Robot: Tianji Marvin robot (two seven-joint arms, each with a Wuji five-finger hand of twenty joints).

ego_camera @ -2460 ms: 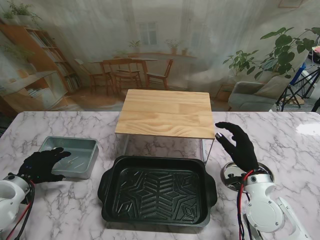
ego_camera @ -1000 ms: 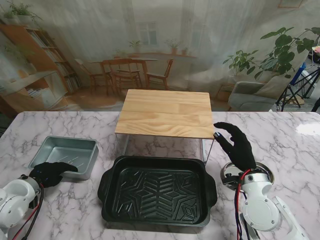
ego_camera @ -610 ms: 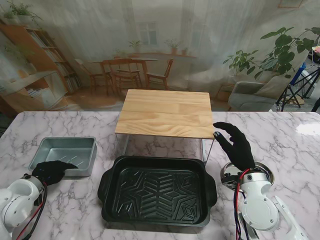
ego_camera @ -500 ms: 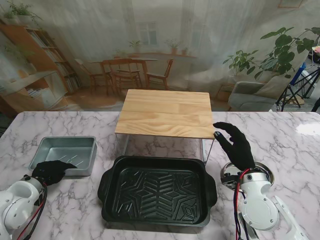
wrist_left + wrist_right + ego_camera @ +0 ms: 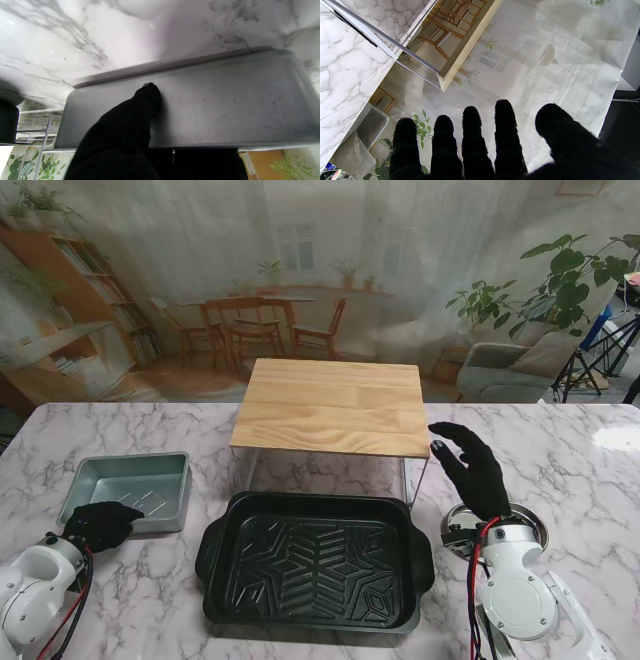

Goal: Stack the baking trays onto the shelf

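Right robot hand (image 5: 500,150) fingers spread, empty; shelf (image 5: 467,45) corner beyond.

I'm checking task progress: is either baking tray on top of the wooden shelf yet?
No, the wooden shelf top is bare; the black tray and the grey tray both sit on the marble table.

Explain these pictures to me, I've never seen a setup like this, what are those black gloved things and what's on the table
The black gloved things are a robot's two five-finger hands. The wide picture comes from a camera on the robot's stand, looking down at a marble table. The other two come from wrist cameras and appear upside down. On the table stand a wooden-topped wire shelf, a large black baking tray nearer to me, and a small grey baking tray on the left. The left hand rests at the grey tray's near edge, one fingertip pressed against its outer wall; whether it grips is unclear. The right hand is open beside the shelf, holding nothing.
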